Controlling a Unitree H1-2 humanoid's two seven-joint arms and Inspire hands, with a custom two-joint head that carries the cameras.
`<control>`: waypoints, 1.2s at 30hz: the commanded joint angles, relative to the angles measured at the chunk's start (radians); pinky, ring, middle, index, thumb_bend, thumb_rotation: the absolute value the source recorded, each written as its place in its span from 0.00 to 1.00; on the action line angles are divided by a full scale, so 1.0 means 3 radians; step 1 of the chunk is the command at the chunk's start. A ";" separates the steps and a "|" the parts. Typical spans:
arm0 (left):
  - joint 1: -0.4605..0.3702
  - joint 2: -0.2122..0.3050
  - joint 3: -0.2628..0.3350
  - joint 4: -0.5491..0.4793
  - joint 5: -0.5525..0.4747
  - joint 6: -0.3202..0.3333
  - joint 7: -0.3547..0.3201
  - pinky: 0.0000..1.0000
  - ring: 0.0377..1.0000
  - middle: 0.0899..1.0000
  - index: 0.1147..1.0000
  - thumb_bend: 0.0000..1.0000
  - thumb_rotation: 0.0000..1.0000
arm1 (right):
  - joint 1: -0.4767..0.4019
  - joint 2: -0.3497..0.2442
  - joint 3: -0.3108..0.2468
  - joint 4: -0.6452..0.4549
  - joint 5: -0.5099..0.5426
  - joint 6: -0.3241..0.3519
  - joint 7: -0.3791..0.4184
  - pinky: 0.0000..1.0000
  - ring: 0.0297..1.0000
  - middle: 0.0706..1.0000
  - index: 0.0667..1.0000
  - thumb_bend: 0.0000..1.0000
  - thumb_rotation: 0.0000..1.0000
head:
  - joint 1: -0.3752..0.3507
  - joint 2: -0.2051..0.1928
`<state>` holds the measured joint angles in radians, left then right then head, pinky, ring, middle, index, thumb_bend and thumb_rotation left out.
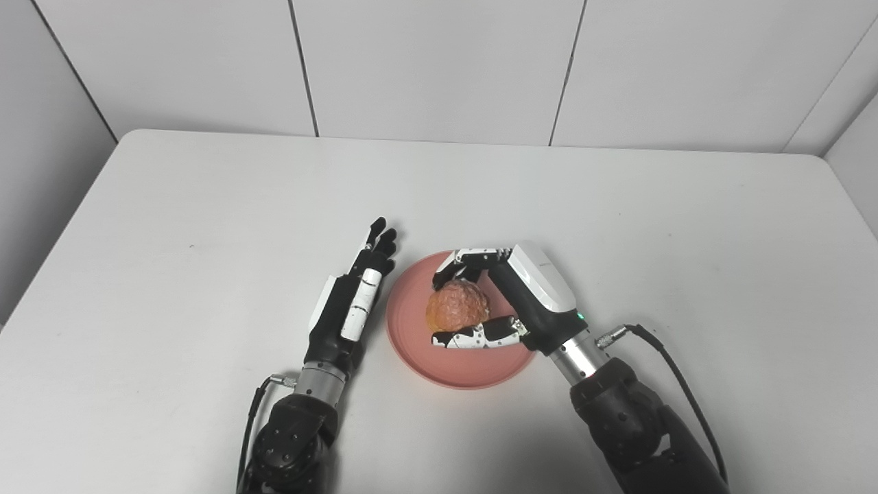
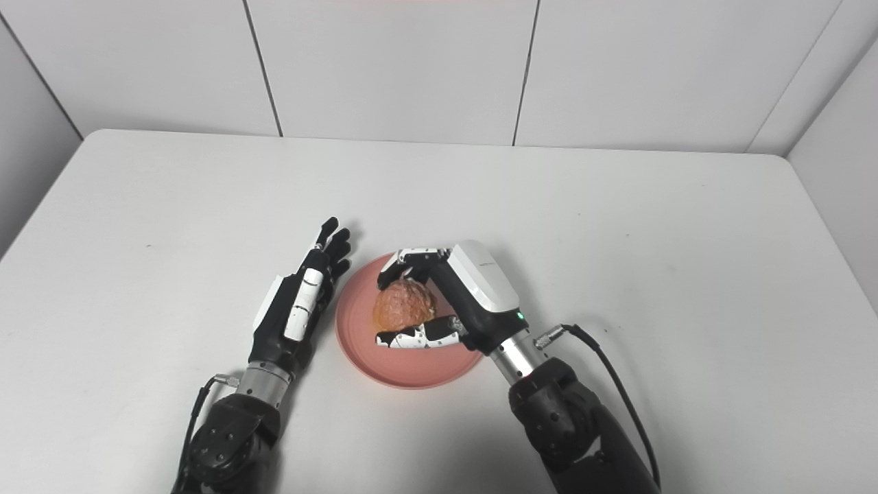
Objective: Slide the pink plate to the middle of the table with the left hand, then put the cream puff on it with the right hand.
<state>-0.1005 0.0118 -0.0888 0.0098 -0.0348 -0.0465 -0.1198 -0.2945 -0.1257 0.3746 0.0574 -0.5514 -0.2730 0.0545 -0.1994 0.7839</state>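
The pink plate [image 1: 411, 343] lies on the white table near its front middle. The brown cream puff [image 1: 457, 306] is over the middle of the plate; I cannot tell whether it rests on it. My right hand [image 1: 511, 298] is shut on the cream puff, fingers behind it and thumb in front. My left hand [image 1: 353, 295] is open, fingers straight and held edge-on just left of the plate's rim, holding nothing. The same scene shows in the right eye view, with the plate [image 2: 357, 343], the puff [image 2: 405, 307], the right hand [image 2: 456, 298] and the left hand [image 2: 302, 298].
The white table [image 1: 206, 226] is backed by white wall panels at its far edge. A black cable [image 1: 675, 384] loops from my right wrist over the table at the right.
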 commanded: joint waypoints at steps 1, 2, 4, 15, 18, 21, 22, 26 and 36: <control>0.0001 -0.0033 -0.0023 -0.0080 0.0029 0.0043 0.0015 0.97 0.99 0.98 0.98 0.62 0.97 | -0.0075 -0.0023 -0.0018 -0.0099 -0.0015 0.0011 0.0037 0.46 0.43 0.50 0.43 0.51 0.00 | 0.0001 0.0005; -0.0001 -0.0033 -0.0022 -0.0080 0.0016 0.0048 0.0011 0.98 0.99 0.98 0.98 0.61 0.97 | -0.0076 -0.0027 -0.0021 -0.0094 -0.0031 0.0009 0.0047 0.46 0.43 0.50 0.43 0.51 0.00 | 0.0001 0.0005; -0.0004 -0.0030 -0.0022 -0.0068 0.0018 0.0020 0.0010 0.98 0.99 0.98 0.98 0.61 0.97 | -0.0080 -0.0030 -0.0031 -0.0077 -0.0067 -0.0009 0.0048 0.46 0.43 0.50 0.43 0.51 0.00 | 0.0001 0.0005; -0.0007 -0.0036 -0.0012 -0.0097 0.0004 0.0082 0.0017 0.98 0.98 0.98 0.98 0.61 0.95 | -0.0113 -0.0063 -0.0049 0.0033 -0.0297 -0.0087 -0.0071 0.48 0.43 0.50 0.43 0.51 0.00 | -0.0006 0.0007; -0.0003 -0.0049 -0.0007 -0.0097 0.0008 0.0064 0.0033 0.97 0.98 0.97 0.98 0.60 0.95 | -0.0127 -0.0073 -0.0049 0.0055 -0.0336 -0.0126 -0.0104 0.52 0.54 0.49 0.43 0.52 0.00 | -0.0006 0.0007; -0.0009 -0.0044 -0.0009 -0.0087 0.0009 0.0064 0.0032 0.97 0.97 0.97 0.98 0.59 0.95 | -0.0139 -0.0091 -0.0036 0.0041 -0.0378 -0.0104 -0.0083 0.56 0.62 0.50 0.43 0.52 0.00 | -0.0005 0.0009; -0.0011 -0.0044 -0.0009 -0.0081 0.0009 0.0055 0.0033 0.97 0.97 0.97 0.98 0.59 0.95 | -0.0145 -0.0105 -0.0025 0.0032 -0.0406 -0.0095 -0.0071 0.58 0.65 0.59 0.44 0.51 0.06 | -0.0005 0.0009; -0.0009 -0.0041 -0.0015 -0.0096 0.0009 0.0080 0.0032 0.97 0.98 0.97 0.98 0.59 0.96 | -0.0150 -0.0136 -0.0004 -0.0015 -0.0473 -0.0012 0.0016 0.68 0.74 0.74 0.46 0.51 0.13 | -0.0005 0.0009; -0.0010 -0.0024 -0.0023 -0.0094 0.0014 0.0083 0.0018 0.97 0.98 0.98 0.98 0.59 0.96 | -0.0142 -0.0189 -0.0006 -0.0122 -0.0411 0.0086 0.0304 0.89 0.89 0.90 0.80 0.62 0.32 | -0.0009 0.0008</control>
<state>-0.1005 0.0090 -0.0896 0.0016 -0.0352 -0.0247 -0.1116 -0.3097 -0.1742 0.3789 0.0559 -0.6943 -0.2523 0.1452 -0.2025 0.7854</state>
